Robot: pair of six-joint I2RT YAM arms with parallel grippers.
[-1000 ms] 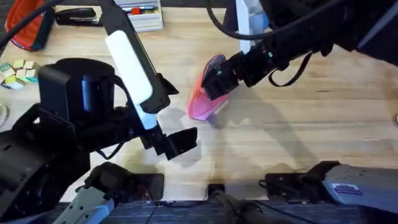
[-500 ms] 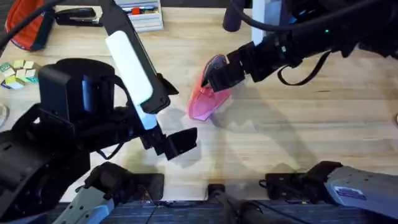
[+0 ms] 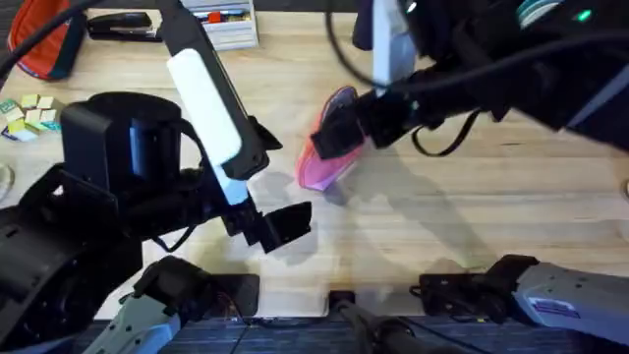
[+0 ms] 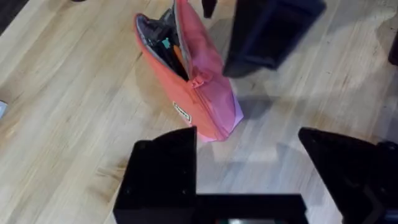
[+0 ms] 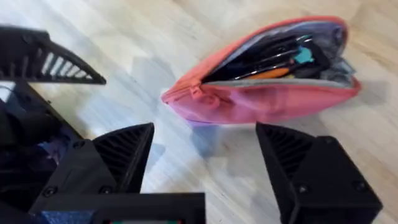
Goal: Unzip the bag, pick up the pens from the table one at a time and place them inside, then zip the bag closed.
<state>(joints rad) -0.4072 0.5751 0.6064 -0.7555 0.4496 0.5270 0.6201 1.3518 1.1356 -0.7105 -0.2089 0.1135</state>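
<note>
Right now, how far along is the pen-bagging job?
Done: the bag is unzipped and gaping, with pens inside. In hand: nothing; the right claw is open just beside the bag, and the left claw is open too. Left: zipping the bag shut.

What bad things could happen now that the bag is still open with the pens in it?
The bag stands on its narrow bottom on the table, so a bump from the right gripper might tip it and spill the pens. The zipper pull is small, so the open fingers could miss it. Pulling without the left gripper holding may just drag the bag.
</note>
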